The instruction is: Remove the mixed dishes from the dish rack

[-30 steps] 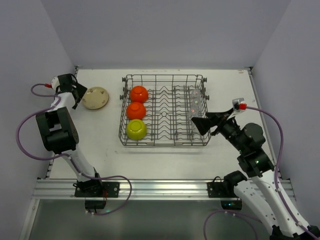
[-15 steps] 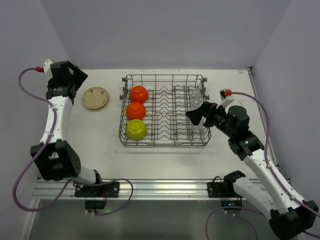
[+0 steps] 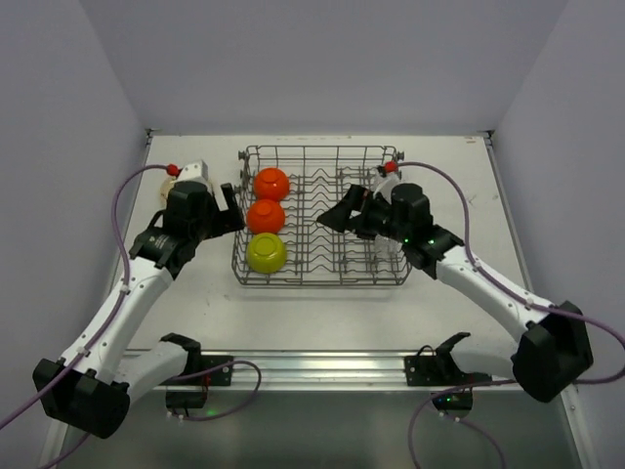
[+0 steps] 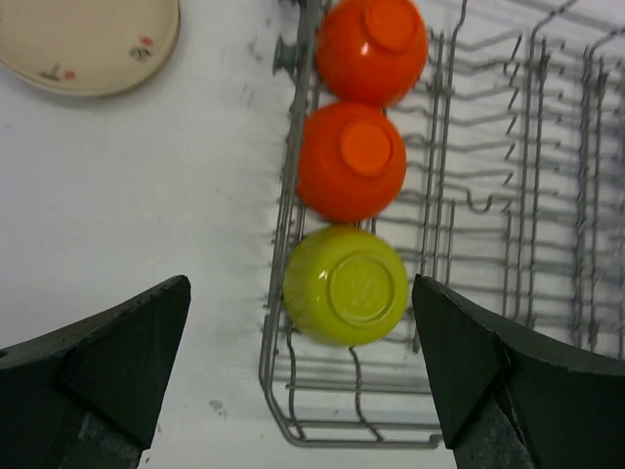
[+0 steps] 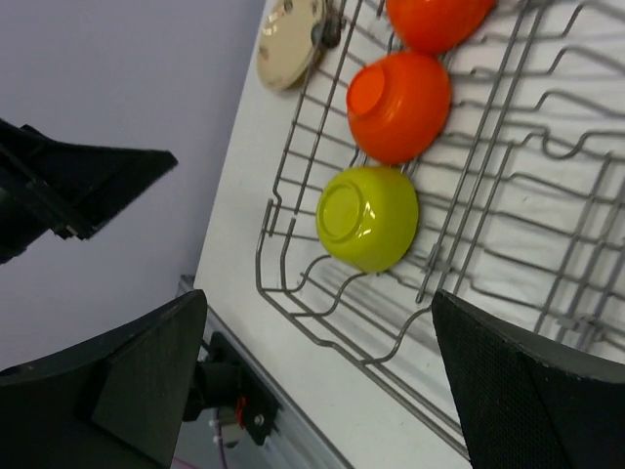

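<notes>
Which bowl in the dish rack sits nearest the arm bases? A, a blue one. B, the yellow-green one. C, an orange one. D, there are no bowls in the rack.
B: in the top view the yellow-green bowl is at the near end of the row in the dish rack, with the orange bowls lined up behind it.

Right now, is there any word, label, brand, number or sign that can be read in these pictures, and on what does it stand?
None can be read in any view.
The plate bears only small red and dark marks, a pattern, not letters.
The yellow-green bowl shows nothing legible on its base.
</notes>
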Tool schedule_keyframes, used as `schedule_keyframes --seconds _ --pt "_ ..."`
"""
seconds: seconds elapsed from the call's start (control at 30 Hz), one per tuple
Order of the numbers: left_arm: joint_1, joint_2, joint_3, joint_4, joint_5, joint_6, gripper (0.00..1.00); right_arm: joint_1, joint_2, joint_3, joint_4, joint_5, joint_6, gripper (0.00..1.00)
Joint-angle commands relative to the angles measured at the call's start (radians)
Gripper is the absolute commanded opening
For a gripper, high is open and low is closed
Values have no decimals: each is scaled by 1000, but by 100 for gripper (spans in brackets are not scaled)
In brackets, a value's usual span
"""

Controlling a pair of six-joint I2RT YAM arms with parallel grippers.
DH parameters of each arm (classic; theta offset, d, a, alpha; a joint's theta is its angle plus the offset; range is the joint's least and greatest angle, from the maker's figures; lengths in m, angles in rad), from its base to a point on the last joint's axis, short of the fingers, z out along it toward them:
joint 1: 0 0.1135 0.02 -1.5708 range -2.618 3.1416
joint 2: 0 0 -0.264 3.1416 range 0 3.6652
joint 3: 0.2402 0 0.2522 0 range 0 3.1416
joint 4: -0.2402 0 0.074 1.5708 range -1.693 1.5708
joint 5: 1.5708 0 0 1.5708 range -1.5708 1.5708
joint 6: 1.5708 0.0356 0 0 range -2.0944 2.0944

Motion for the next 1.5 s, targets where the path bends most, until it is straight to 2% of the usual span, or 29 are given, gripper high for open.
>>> schedule_keyframes --seconds 0.0,0.07,0.23,0.37,0.53,0.7,0.83,0.93,1.2,1.33,1.47 --pt "-3 -115 -92 26 164 106 100 84 105 87 -2 66 82 99" --pt "-2 -144 -125 40 189 112 100 111 202 120 27 85 145 96" --pt "-2 -126 -148 -24 106 106 98 197 392 256 -16 193 185 93" --pt "-2 -128 -231 22 184 109 94 256 498 330 -59 264 199 94" --pt "-2 -129 -251 71 229 112 91 260 530 279 28 270 246 93" --pt "-2 -108 -270 108 309 131 91 263 524 276 4 281 178 91" --pt "-2 -94 -276 103 263 119 92 262 584 354 -68 205 136 91" --pt "-2 -50 -264 83 247 112 91 263 605 318 -3 188 180 91" --pt "-2 27 -261 79 270 120 88 263 645 295 44 189 217 91" --pt "-2 47 -259 74 270 120 85 263 664 272 102 148 240 91" --pt "-2 47 -264 82 300 126 74 263 691 270 130 111 259 91"
